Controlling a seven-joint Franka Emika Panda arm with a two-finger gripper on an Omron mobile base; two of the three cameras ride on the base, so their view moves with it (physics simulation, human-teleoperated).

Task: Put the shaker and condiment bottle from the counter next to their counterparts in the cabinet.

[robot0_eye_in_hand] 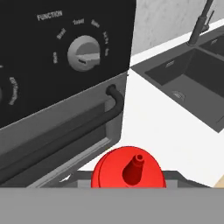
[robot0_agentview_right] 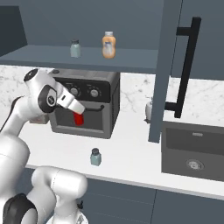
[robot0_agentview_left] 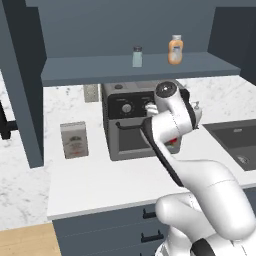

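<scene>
**Over the counter, red bottle in the claw**

Over the white marble counter [robot0_agentview_right: 131, 153], in front of the toaster oven [robot0_agentview_right: 87, 103], you have the gripper [robot0_agentview_right: 78, 114] clamped on the condiment bottle [robot0_agentview_right: 78, 118]. From the right base view you see the red bottle hanging under the hand, lifted clear of the worktop and level with the oven's door. Your hand view looks straight down on its round red top and pointed nozzle [robot0_eye_in_hand: 129, 171], with the oven's function dial [robot0_eye_in_hand: 83, 53] and dark door handle [robot0_eye_in_hand: 87, 120] just beyond it, and the dark sink [robot0_eye_in_hand: 192, 78] off to the right.

Your shaker [robot0_agentview_right: 96, 157] stands upright on the counter near its front edge, below and slightly right of the held bottle, well apart from it.

Up on the cabinet [robot0_agentview_left: 140, 67] shelf you can see the counterparts: the pale shaker [robot0_agentview_left: 137, 56] with a grey cap on the left, and the orange bottle [robot0_agentview_left: 175, 50] with a white cap to its right, both upright and near each other.

A small box [robot0_agentview_left: 74, 140] stands on the counter left of the oven.
</scene>
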